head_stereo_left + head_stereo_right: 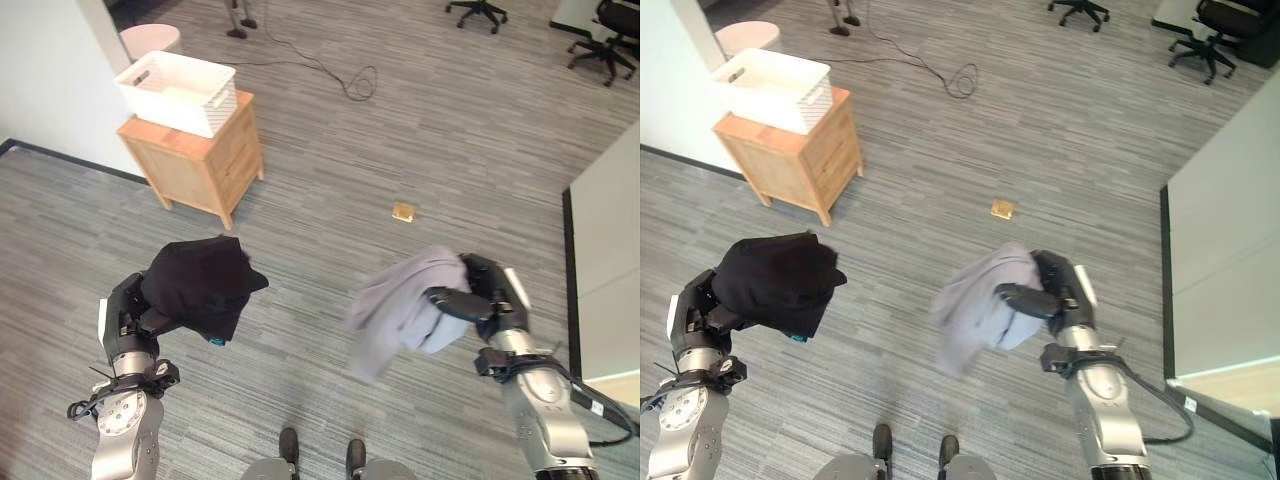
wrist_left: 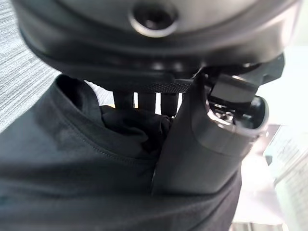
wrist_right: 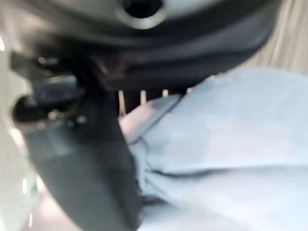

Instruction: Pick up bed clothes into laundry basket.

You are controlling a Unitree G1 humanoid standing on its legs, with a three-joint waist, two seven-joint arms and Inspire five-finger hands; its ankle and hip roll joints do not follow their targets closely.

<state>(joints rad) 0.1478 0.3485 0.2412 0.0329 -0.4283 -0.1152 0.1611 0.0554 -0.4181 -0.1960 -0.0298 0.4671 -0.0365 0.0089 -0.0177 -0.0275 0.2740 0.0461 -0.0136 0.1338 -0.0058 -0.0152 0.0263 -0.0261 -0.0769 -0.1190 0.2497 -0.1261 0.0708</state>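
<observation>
I am looking down from the robot's head at a grey floor (image 1: pixel 450 140), with 2 arms reaching forward. At far left, the left hand (image 1: pixel 130 318) is gripping a black garment (image 1: pixel 200 285), which is bunched over the hand and hanging clear of the floor. In the left wrist view, the thumb (image 2: pixel 192 144) is pressing into the black cloth and the fingers (image 2: pixel 154 102) are curling behind it, so this hand is clenched around the garment.

Further back on the left, a white basket (image 1: pixel 180 92) is sitting on top of a wooden cabinet (image 1: pixel 205 160), well apart from both hands.

Near the middle, a small tan object (image 1: pixel 403 211) is lying on the floor; I cannot tell what it is.

To the right, the right hand (image 1: pixel 480 295) is grasping a pale lilac-grey garment (image 1: pixel 400 305), which is draping down on the hand's inner side, also off the floor. The right wrist view is showing the thumb (image 3: pixel 91 159) laid against the pale cloth.

At the far back right, 2 office chairs (image 1: pixel 605 40) are standing, and a white panel (image 1: pixel 605 260) is running along the right edge.
</observation>
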